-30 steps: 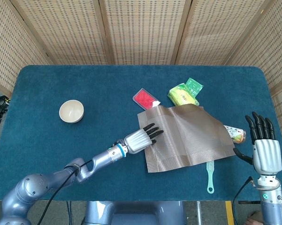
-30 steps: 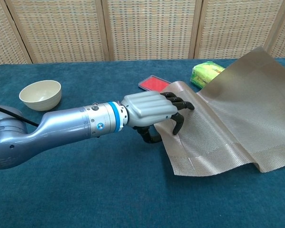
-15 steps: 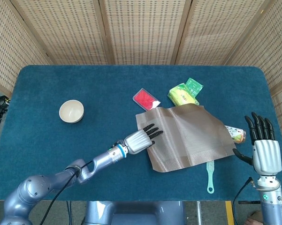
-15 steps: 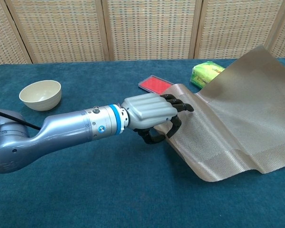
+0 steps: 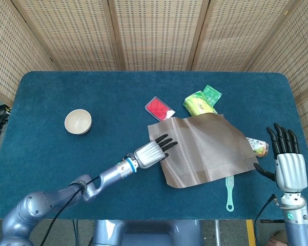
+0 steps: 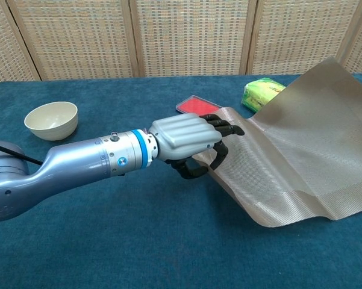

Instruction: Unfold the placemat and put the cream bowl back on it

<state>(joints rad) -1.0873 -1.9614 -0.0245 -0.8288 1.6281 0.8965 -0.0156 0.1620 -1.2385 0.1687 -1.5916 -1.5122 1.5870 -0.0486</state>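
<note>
Woven cane screens stand behind a table covered in dark teal cloth. Your left hand reaches in from the near left and grips the left edge of the placemat; the chest view shows its dark fingers lying on top of the fabric with the thumb curled beneath, and that edge lifted off the cloth. You can see the brown woven mat is far from flat: it rises in a wave toward the right, its far corner standing high in the chest view. Your cream bowl sits upright, well apart on the left side of the table. Just beyond the mat's far edge lie a red card and a yellow-green packet, with a green sachet beside it. At the mat's right edge a labelled bottle pokes out, and a mint-green brush lies at its near edge. Your right hand hangs at the near right, fingers straight and spread, holding nothing.
</note>
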